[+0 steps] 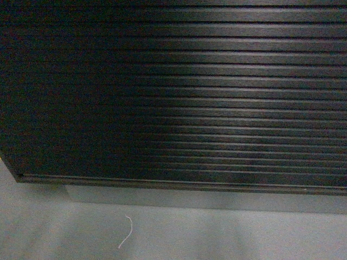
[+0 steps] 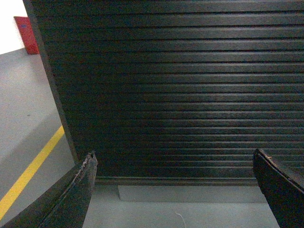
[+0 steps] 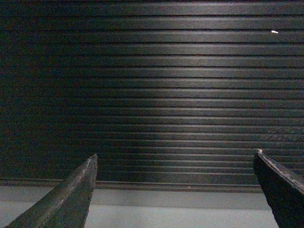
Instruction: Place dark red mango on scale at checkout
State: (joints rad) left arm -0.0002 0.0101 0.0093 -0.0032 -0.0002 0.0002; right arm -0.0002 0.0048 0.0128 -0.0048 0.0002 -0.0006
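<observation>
1. The checkout (image 1: 179, 92) is basically all you've got in the head view: its dark, horizontally slatted front fills the frame from the top edge down to a thin trim strip near the bottom. Same slats fill most of both wrist views too (image 2: 180, 95) (image 3: 152, 90). You can't see the counter top from any camera.
2. The floor (image 1: 217, 233) is the pale grey band along the bottom of the head view, with a lighter plinth tucked under the counter's lower edge.
3. Your left gripper (image 2: 175, 159) has its jaws spread wide, one dark finger in the lower left corner of its wrist view and one in the lower right, nothing between them but slats and floor.
4. Your right gripper (image 3: 175, 159) is the same story: wide apart, empty, pointed straight at the slatted front.
5. A yellow line (image 2: 28, 173) runs diagonally across the floor at the lower left of the left wrist view, beside the counter's left corner.
6. A red object (image 2: 26, 34) sits in the upper left of that same view; too far off to tell what it is.
7. A little white thread (image 1: 126, 232) lies on the floor at the bottom of the head view.
8. The dark red mango and the scale aren't in any frame, so I can't tell you where they are.
</observation>
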